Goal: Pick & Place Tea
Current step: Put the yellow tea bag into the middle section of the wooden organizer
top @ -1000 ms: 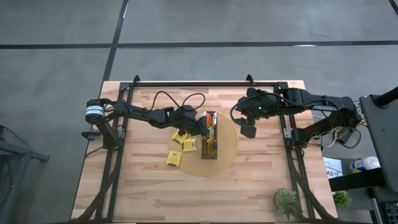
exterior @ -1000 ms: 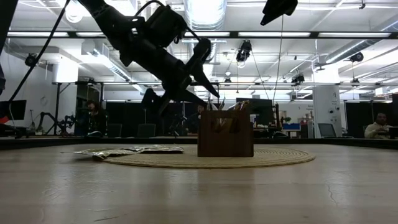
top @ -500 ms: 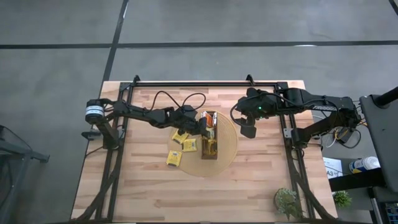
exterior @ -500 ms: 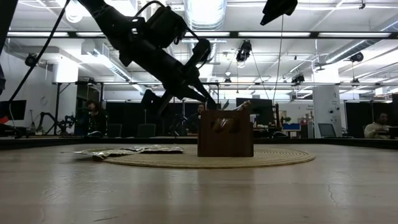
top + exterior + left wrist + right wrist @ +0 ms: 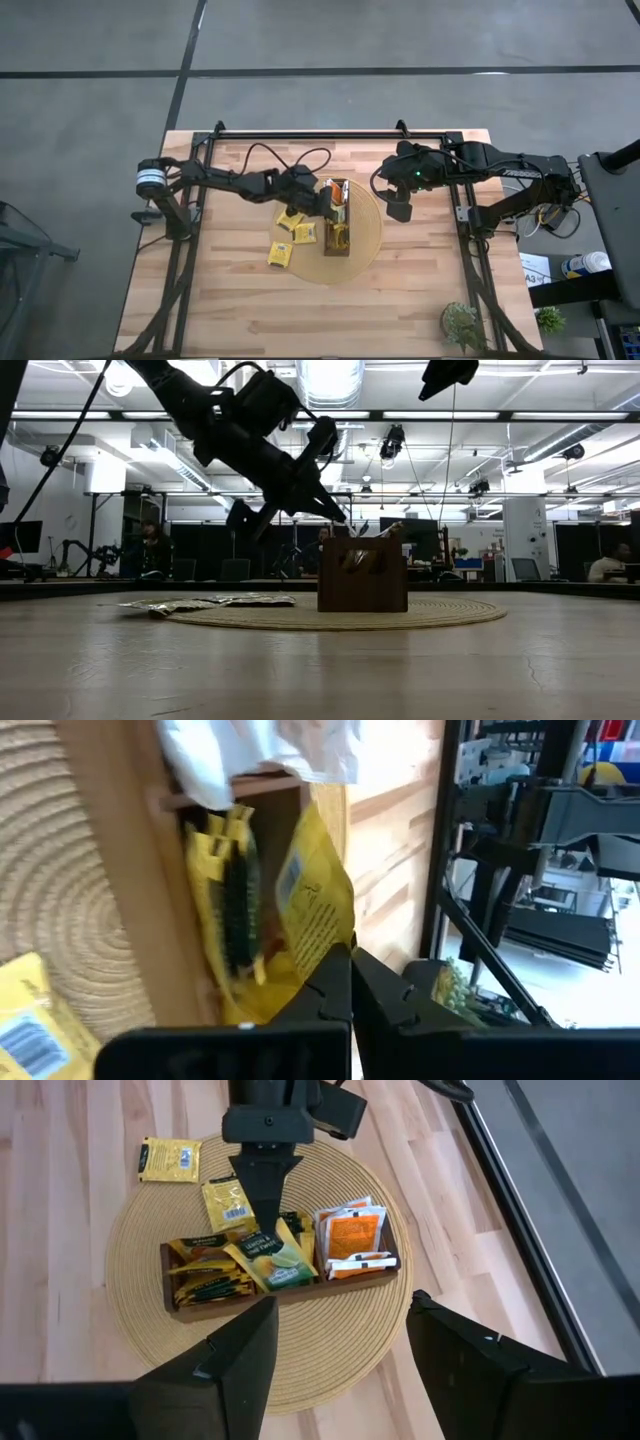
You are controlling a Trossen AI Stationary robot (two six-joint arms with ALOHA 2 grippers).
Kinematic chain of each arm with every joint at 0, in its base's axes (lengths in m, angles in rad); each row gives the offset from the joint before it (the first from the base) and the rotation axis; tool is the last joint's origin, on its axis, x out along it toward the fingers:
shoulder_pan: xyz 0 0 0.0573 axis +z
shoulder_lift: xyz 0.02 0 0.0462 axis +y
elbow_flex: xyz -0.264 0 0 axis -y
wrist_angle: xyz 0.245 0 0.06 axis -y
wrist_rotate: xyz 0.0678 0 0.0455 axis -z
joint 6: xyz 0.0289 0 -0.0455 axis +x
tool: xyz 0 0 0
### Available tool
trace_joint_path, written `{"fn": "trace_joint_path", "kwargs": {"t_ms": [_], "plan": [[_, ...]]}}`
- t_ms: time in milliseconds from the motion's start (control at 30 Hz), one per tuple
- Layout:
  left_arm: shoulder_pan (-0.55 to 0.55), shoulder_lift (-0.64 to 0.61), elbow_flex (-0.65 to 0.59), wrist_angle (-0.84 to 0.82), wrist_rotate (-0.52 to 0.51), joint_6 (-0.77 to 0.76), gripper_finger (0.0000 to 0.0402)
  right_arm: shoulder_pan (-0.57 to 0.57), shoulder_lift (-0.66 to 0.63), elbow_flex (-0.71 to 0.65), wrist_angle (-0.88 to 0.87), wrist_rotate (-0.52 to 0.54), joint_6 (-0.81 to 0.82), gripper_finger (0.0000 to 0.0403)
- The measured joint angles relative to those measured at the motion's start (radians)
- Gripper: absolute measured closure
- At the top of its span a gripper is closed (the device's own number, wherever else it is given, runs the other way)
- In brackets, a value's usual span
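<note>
loose sachets (image 5: 291, 236): 3 yellow tea sachets flat on the worktop (image 5: 230, 300), just left of the tray; 2 lie fully on the round mat (image 5: 330, 1342), 1 overlaps its edge. These look like the next picks.
left hand (image 5: 328, 207): over the tray's middle section, fingers pinched fully together. In the left wrist view a yellow sachet (image 5: 312, 910) stands just ahead of the fingertips (image 5: 345, 988); it looks nipped by its edge, but I can't confirm contact, and it may just be leaning in the tray.
tray (image 5: 275, 1295): long dark-brown box on the mat, sachets standing on edge. Dark green and yellow ones fill 1 end, yellow in the middle, orange ones (image 5: 350, 1240) at the other end.
step in hand: my read is seating a yellow sachet into the middle section.
how to do it well: keep the sachet upright and parallel to its neighbours, lower until its bottom edge is below the tray wall, then part the fingers only a little so they don't drag the sachets alongside. Lift straight up and clear the tray rim before swinging back to the loose ones.
risk: sachet tips over the wall or lies across the stack; closed tips can snag paper on the way out.
right hand (image 5: 399, 209): parked above the mat's far edge, well clear of the tray, fingers half open, holding nothing.
</note>
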Motion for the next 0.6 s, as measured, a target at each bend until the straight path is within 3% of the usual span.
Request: {"fn": "trace_joint_path", "kwargs": {"t_ms": [133,333,600], "plan": [[0.014,0.000,0.043,-0.023,0.033,0.005,0.0401,0.000,0.000,0.000,0.000,0.000,0.006,0.0184],[0.057,0.000,0.162,-0.298,0.079,0.108,0.0401,0.000,0.000,0.000,0.000,0.000,0.007,0.0184],[0.094,0.008,0.242,-0.443,0.161,0.161,0.0401,0.000,0.000,0.000,0.002,0.001,0.014,0.0184]]}}
